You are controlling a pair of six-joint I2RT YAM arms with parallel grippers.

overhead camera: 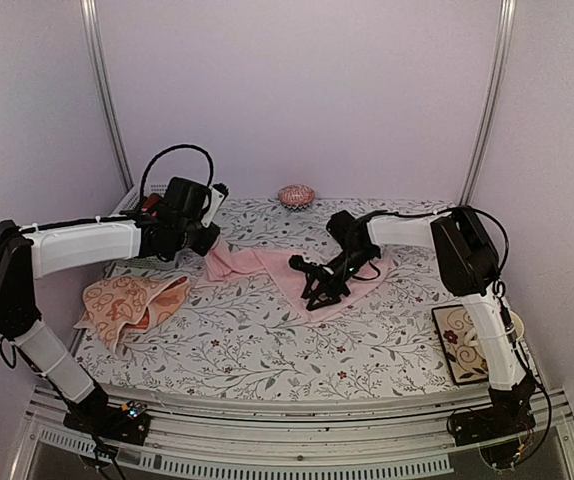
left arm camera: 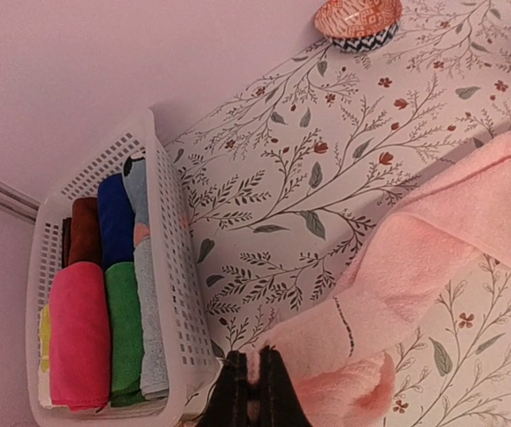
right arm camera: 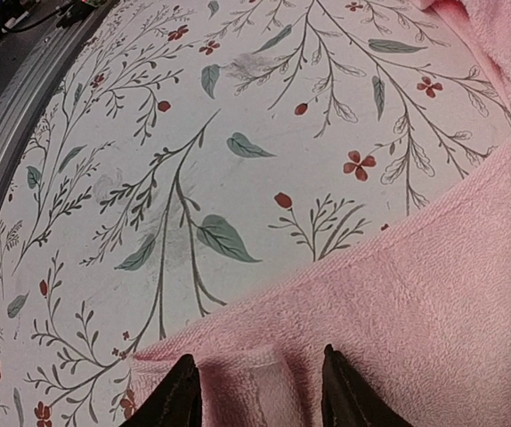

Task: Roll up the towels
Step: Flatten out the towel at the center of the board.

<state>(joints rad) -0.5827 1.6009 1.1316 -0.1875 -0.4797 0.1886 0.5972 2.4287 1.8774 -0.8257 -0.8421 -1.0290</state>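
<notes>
The plain pink towel [overhead camera: 267, 265] lies spread across the middle of the floral table. My left gripper [overhead camera: 207, 240] is shut on its left corner; in the left wrist view a fold of pink towel [left arm camera: 433, 240] is pinched between the closed black fingers of the left gripper [left arm camera: 254, 369]. My right gripper [overhead camera: 317, 290] rests on the towel's near right part. In the right wrist view the right gripper [right arm camera: 257, 369] is open, its fingertips [right arm camera: 184, 378] set down on the pink towel [right arm camera: 433, 294] either side of a small raised fold at its corner. The peach patterned towel [overhead camera: 127, 300] lies crumpled at the left.
A white perforated basket [left arm camera: 177, 267] with several rolled coloured cloths stands at the back left, also seen behind the left arm [overhead camera: 127, 205]. A small patterned bowl [overhead camera: 296, 195] sits at the back. A floral tile [overhead camera: 462, 342] lies near the right arm's base.
</notes>
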